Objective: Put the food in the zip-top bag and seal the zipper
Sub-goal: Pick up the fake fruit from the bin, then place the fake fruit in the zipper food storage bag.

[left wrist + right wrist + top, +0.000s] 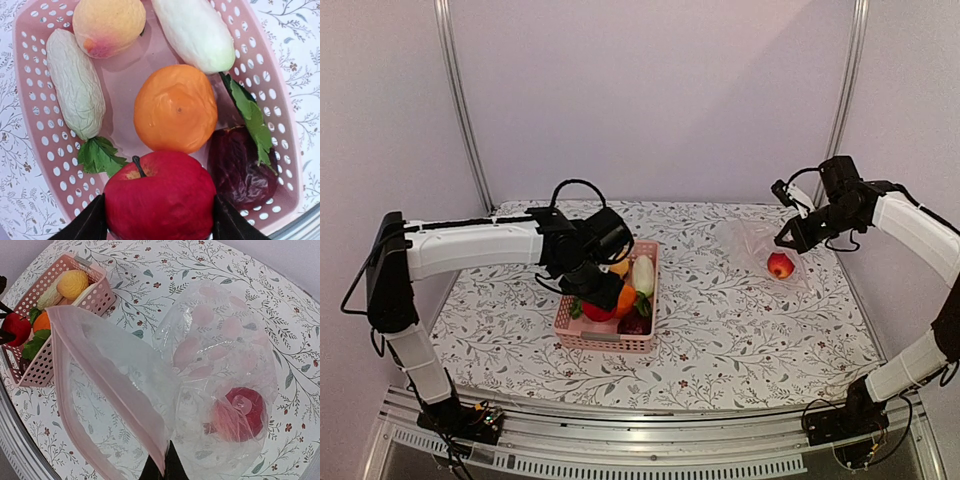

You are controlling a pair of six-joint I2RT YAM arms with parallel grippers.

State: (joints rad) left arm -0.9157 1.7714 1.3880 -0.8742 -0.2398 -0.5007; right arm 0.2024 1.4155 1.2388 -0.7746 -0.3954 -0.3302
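The left fingers (90, 224) are closed on the sides of a red apple (160, 195), one finger against each flank. They hold it just above the near end of the pink basket (30, 100). Under and beyond it, the basket holds an orange (175, 107), a dark red piece (242, 167), two white radishes (75, 82) with green leaves, and a peach-coloured fruit (109, 22) at the far end.

Further back and to the right, the right fingers (170, 470) are pinched shut on the lip of the zip-top bag (215, 340). They lift one side, so the mouth gapes towards the basket. The zipper (120, 397) shows as a pinkish strip along that raised edge and is unsealed. The rest of the bag slumps on the table (740, 350), with one red fruit (245, 412) already inside.

This looks like the filling step, with a second piece picked and ready to go across. Bagging the apple calls for carrying it rightwards, well clear of the basket wall, and lowering it through the open mouth. The soft plastic may sag or fold shut, so the right fingers need to keep the lip high and taut. Most of the food remains in the basket, so sealing is a long way off.
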